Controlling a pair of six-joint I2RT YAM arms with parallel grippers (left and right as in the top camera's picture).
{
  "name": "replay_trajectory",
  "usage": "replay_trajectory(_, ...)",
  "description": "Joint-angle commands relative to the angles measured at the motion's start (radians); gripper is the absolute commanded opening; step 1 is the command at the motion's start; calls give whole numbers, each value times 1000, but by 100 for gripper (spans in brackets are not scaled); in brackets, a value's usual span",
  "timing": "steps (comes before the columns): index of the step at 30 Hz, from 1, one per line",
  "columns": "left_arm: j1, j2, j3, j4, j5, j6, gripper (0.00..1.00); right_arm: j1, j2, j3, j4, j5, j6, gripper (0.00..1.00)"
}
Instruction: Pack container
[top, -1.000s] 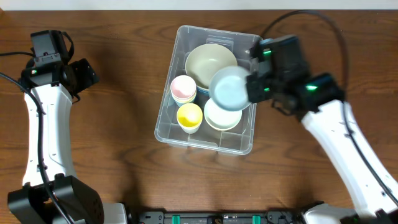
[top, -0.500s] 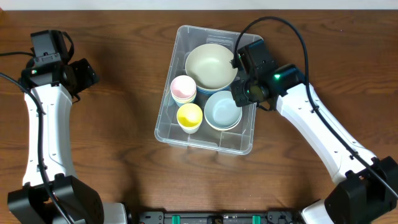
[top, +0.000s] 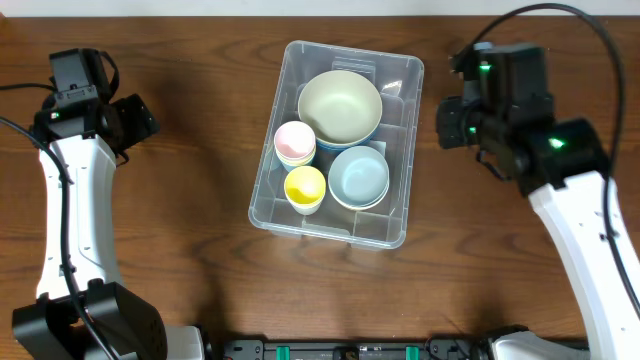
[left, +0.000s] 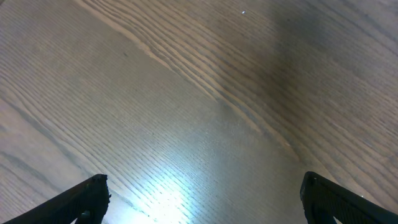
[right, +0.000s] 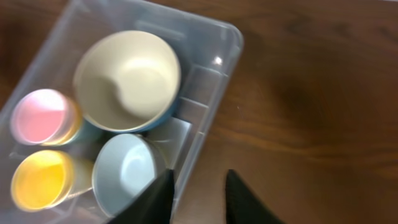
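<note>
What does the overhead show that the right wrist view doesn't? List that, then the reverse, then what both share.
Overhead only: the left arm, the right arm and the bin's whole outline. Right wrist only: the right claw close up, its dark fingers apart with nothing between them, near the bin's right rim. Both: the bin holding the cream bowl, blue bowl, pink cup and yellow cup.

Clear rectangular container (top: 392, 205), rounded corners, ridged base, upright, open-topped, slightly skewed, mid-surface (top: 200, 200), holding cream bowl (top: 340, 105), blue bowl (top: 358, 176), pink cup (top: 295, 140), yellow cup (top: 305, 186)
</note>
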Motion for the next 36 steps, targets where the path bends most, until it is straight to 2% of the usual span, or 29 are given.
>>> replay_trajectory(1, 3, -20, 26, 1, -12, 9, 98, 44, 43, -13, -23, -102, -87, 8)
replay_trajectory(2, 3, -20, 26, 1, -12, 9, 98, 68, 57, -18, -29, -102, -111, 1)
replay_trajectory(5, 3, -20, 26, 1, -12, 9, 98, 129, 107, -22, -45, -84, -174, 1)
replay_trajectory(9, 3, -20, 26, 1, -12, 9, 98, 165, 179, -22, -52, -50, -189, 1)
replay_trajectory(25, 3, -20, 26, 1, -12, 9, 98, 167, 410, -22, -58, -95, -238, 1)
replay_trajectory(36, 3, -20, 26, 1, -12, 9, 98, 161, 446, -23, -63, -90, -241, 1)
